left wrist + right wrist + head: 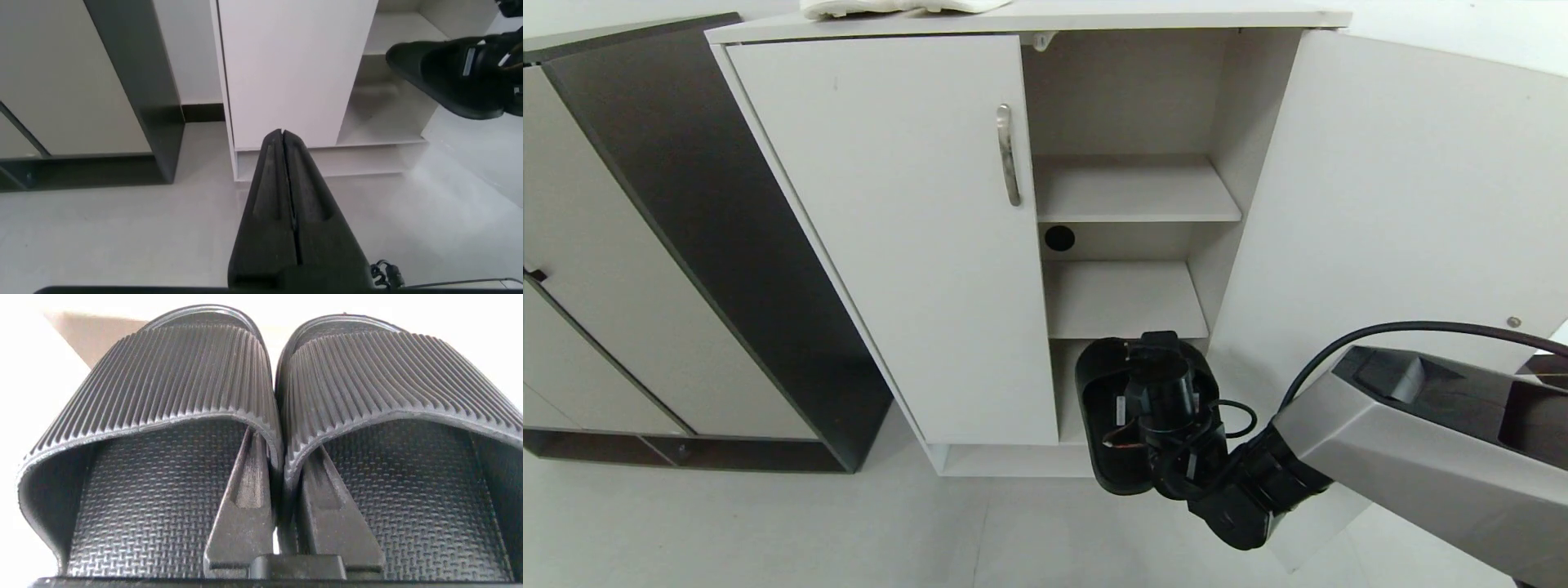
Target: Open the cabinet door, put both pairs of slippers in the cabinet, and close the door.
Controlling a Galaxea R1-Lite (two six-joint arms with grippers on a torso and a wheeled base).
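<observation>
Head view: a white cabinet (1176, 15) is standing on a pale floor (768, 523). Its left door (890, 229) is sitting closed, with a metal handle (1008, 155) along its inner edge, and its right door (1405, 188) is swinging wide open. Inside, an upper shelf (1131, 188) and a middle shelf (1123, 298) are lying bare. The right arm is holding a pair of black slippers (1098, 425) side by side at the mouth of the lowest compartment, near its front edge and off the floor. A white, soft-looking item (890, 6) is lying on the cabinet top, over the left door; whether it is the second pair is not clear. A dark grey cabinet (727, 245) is standing just beside the white one, on its left.

Right wrist view, close up: the right pincer (283, 498) is clamping the two inner side walls of the slippers together, one finger inside each ribbed strap.

Left wrist view: the left pincer (282, 143) is hanging above the floor in front of the closed door, fingers pressed together and holding nothing. From this lower angle the slippers are showing clear above the bottom shelf (380, 131).
</observation>
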